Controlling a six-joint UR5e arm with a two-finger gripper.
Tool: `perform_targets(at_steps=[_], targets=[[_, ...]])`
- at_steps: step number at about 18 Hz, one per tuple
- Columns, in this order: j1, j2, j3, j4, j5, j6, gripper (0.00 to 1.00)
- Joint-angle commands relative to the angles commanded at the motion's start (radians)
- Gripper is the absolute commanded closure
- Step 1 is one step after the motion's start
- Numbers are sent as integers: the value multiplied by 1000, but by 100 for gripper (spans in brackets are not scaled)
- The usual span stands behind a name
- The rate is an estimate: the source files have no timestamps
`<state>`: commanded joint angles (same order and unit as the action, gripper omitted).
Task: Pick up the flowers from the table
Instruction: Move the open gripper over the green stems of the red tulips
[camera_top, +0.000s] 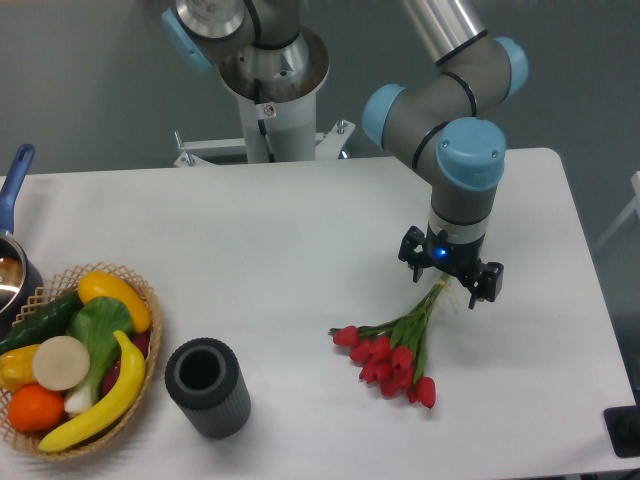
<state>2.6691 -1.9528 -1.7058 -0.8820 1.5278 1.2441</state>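
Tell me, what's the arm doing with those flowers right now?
Gripper over the stems, grip unclear. Flowers lying on the table. Nothing in the way.

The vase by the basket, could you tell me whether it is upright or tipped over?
Upright: the dark ribbed vase stands on the table on its base, its round mouth facing up. Its inside looks dark; contents cannot be told.

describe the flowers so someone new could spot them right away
On the white table, look right of centre, just under the gripper. The flowers lie flat there: red tulips on green stems running up to the fingers. Nothing else nearby is red-headed; the dark ribbed cup stands further left.
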Motion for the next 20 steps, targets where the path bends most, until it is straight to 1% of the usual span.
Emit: perform_targets(at_steps=[5, 7, 9, 11, 20], targets=[[3, 0, 0, 2, -5, 3, 0], [5, -3, -3, 24, -46, -5, 0], [8, -5, -40, 55, -74, -9, 0], [6, -3, -70, 83, -72, -6, 0], [2, -11, -58, 83, -64, 2, 0]])
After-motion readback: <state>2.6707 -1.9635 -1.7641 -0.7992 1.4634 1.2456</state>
